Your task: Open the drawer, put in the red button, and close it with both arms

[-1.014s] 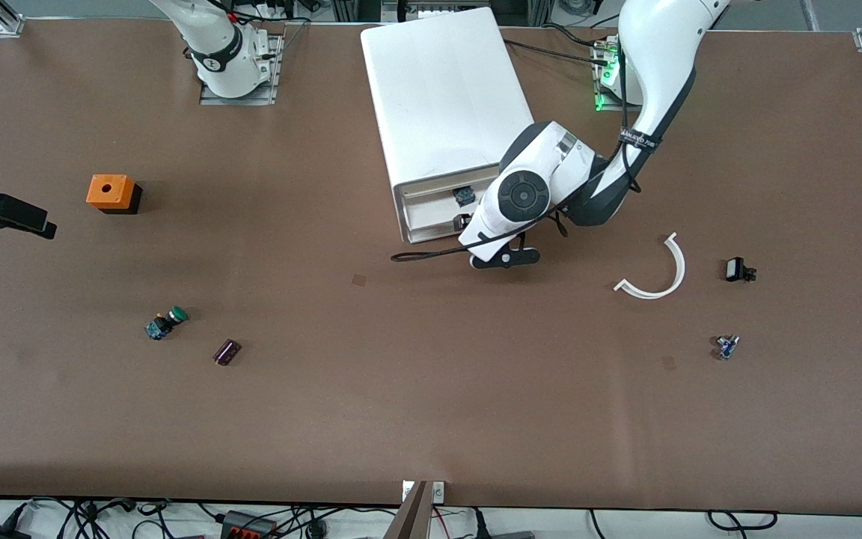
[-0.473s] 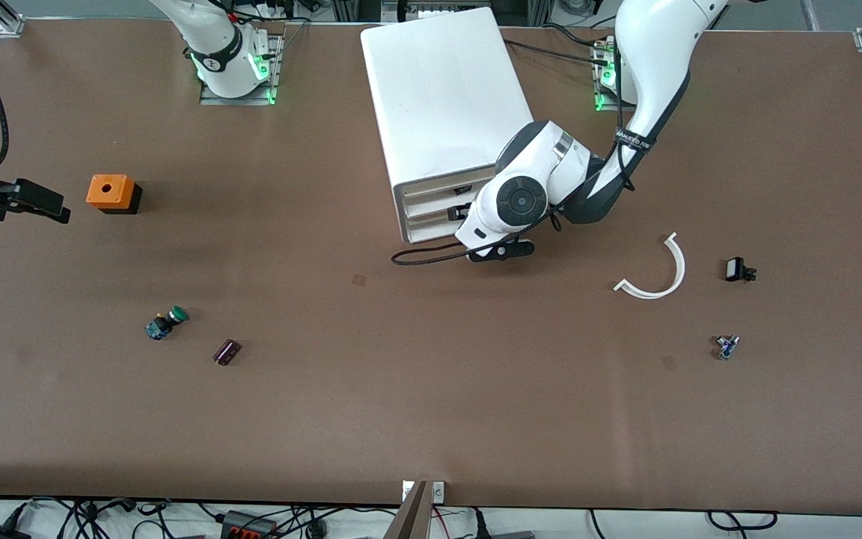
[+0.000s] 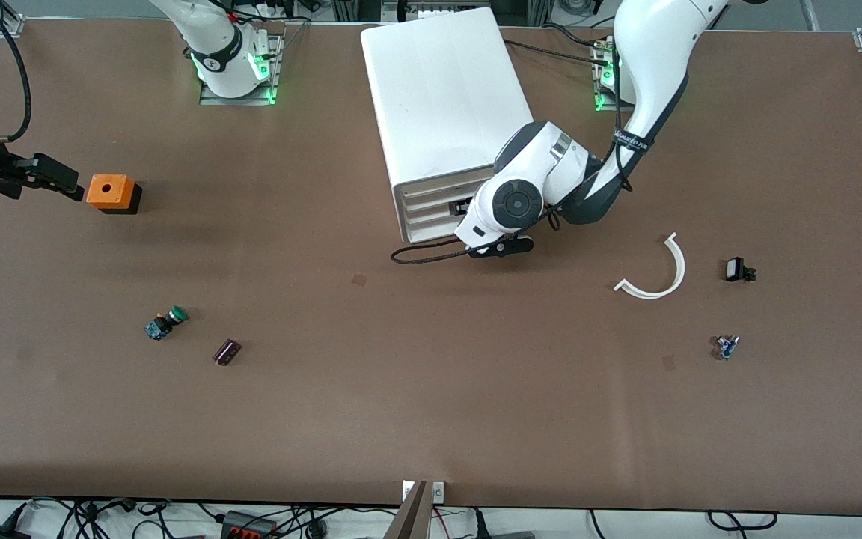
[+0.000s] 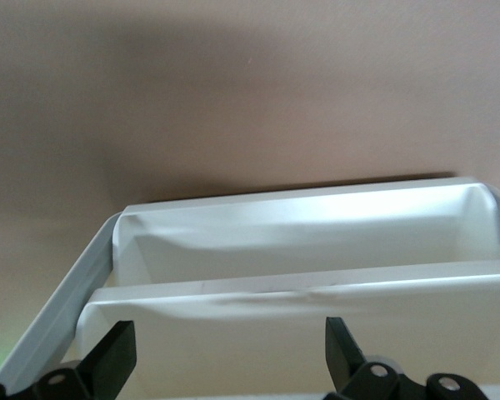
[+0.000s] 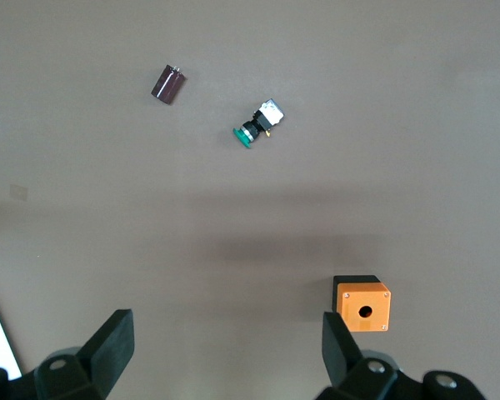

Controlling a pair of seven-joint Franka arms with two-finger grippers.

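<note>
The white cabinet (image 3: 442,90) stands at the table's back middle, its drawer fronts facing the front camera. The drawer (image 3: 431,203), second from top, sits almost flush with the other fronts. My left gripper (image 3: 465,206) is against that front. In the left wrist view it (image 4: 229,346) is open and empty, with white drawer edges (image 4: 300,287) between its fingers. The red button is hidden. My right gripper (image 3: 57,177) hovers beside the orange box (image 3: 111,192) at the right arm's end; in the right wrist view it (image 5: 225,346) is open and empty.
A green-capped button (image 3: 167,322) and a dark purple cylinder (image 3: 227,351) lie nearer the front camera than the orange box. A white curved strip (image 3: 655,273), a black part (image 3: 738,269) and a small blue part (image 3: 726,346) lie toward the left arm's end.
My left gripper has pushed the drawer in toward the cabinet, and the small part seen inside it has gone out of sight. My right gripper has moved toward the orange box.
</note>
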